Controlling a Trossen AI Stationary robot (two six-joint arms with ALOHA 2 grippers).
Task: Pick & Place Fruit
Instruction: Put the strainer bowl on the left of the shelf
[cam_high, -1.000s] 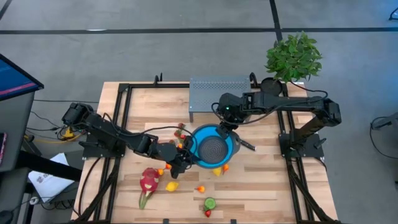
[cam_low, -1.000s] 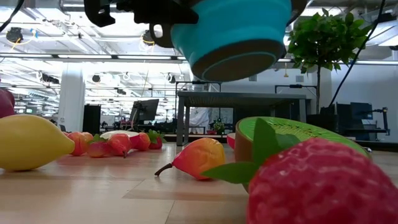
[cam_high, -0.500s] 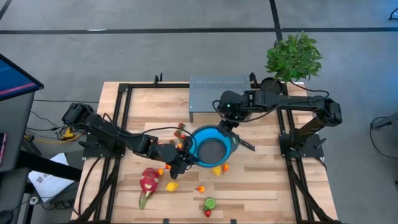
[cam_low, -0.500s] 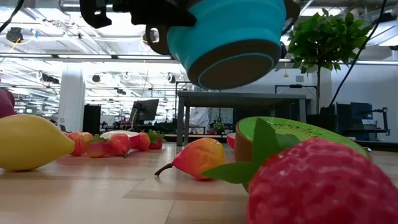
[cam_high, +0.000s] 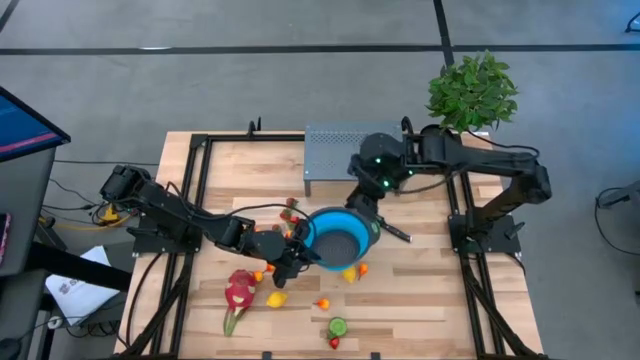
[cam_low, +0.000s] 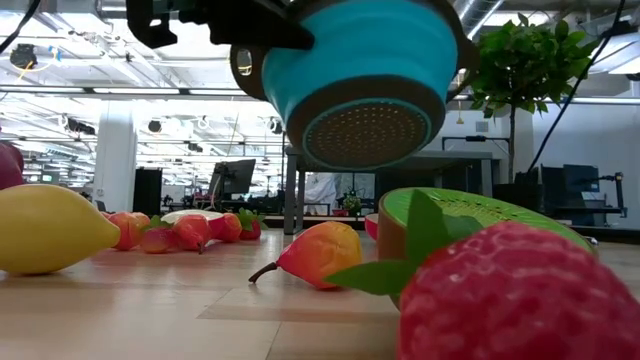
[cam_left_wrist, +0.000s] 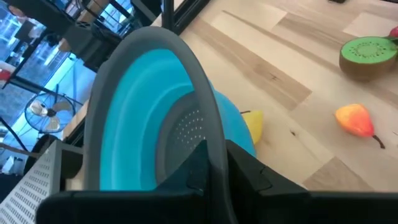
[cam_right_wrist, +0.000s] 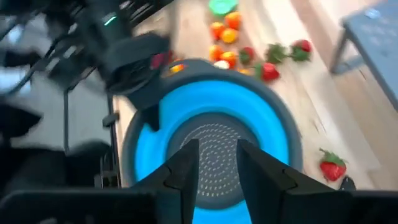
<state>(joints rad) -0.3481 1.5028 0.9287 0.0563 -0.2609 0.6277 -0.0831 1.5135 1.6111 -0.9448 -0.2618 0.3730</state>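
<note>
The fruit lies scattered on the light wooden table (cam_high: 420, 290). The large pink-red dragon fruit with green tips (cam_high: 238, 291) rests near the table's front-left area, with a yellow lemon (cam_high: 277, 298) just beside it. A small orange-red fruit (cam_high: 322, 304) lies toward the front centre, and a green kiwi half (cam_high: 338, 326) sits near the front edge, touching a red strawberry (cam_high: 334, 343). A cluster of small red and orange fruits (cam_high: 290, 210) lies behind the left gripper. A yellow fruit (cam_high: 349, 272) and an orange fruit (cam_high: 363, 268) lie partly under the raised bowl.

The blue collapsible colander with a grey rim and perforated grey base (cam_high: 336, 239) hangs above the table centre, clear of the surface in the low view and tilted.

The left gripper (cam_high: 297, 252) is clamped narrow on the colander's grey rim at its left side; the left wrist view shows the rim passing between its fingers (cam_left_wrist: 249, 171). The right gripper (cam_high: 362, 210) is at the colander's rear-right rim, with its fingers (cam_right_wrist: 258, 168) standing slightly apart over the rim; they do not grip it.

A perforated grey metal rack (cam_high: 350, 152) stands at the table's rear. A leafy green potted plant (cam_high: 472, 92) stands at the rear-right corner.
</note>
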